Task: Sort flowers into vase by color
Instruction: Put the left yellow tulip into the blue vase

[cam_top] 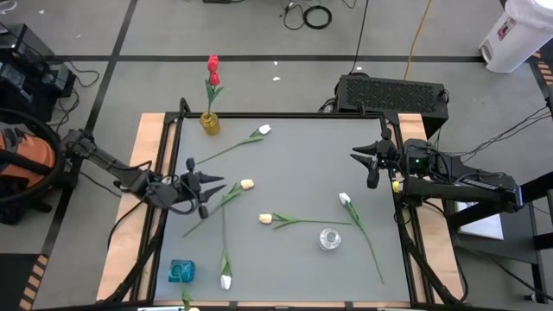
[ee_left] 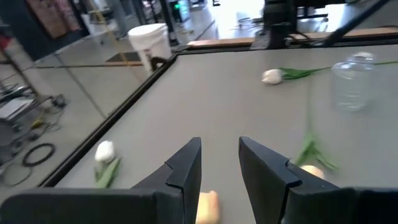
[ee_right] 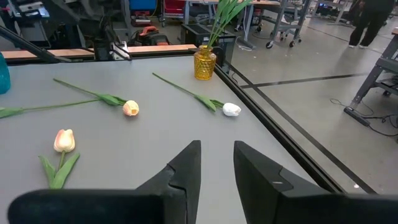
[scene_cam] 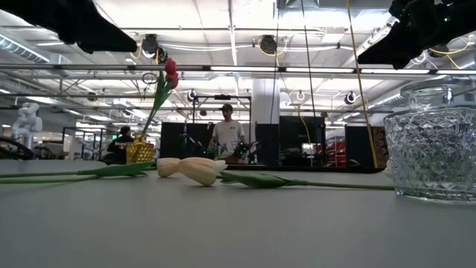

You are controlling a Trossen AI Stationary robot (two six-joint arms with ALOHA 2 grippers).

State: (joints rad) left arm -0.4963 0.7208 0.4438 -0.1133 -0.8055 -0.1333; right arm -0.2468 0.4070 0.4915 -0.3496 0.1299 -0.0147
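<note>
1. I see a blue vase [cam_top: 181, 271] near the table's front left corner; its contents are unclear.
2. My left gripper [cam_top: 213, 185] hovers slightly parted, empty, over a cream tulip [cam_top: 247, 184].
3. The yellow vase [cam_top: 210, 123] holds red tulips [cam_top: 212, 69].
4. The clear glass vase [cam_top: 329, 238] looks empty.
5. My right gripper [cam_top: 359, 156] is slightly open, empty.

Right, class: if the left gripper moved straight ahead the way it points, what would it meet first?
Nothing close by; it would pass well above the cream tulip head lying just ahead of the left gripper.
</note>
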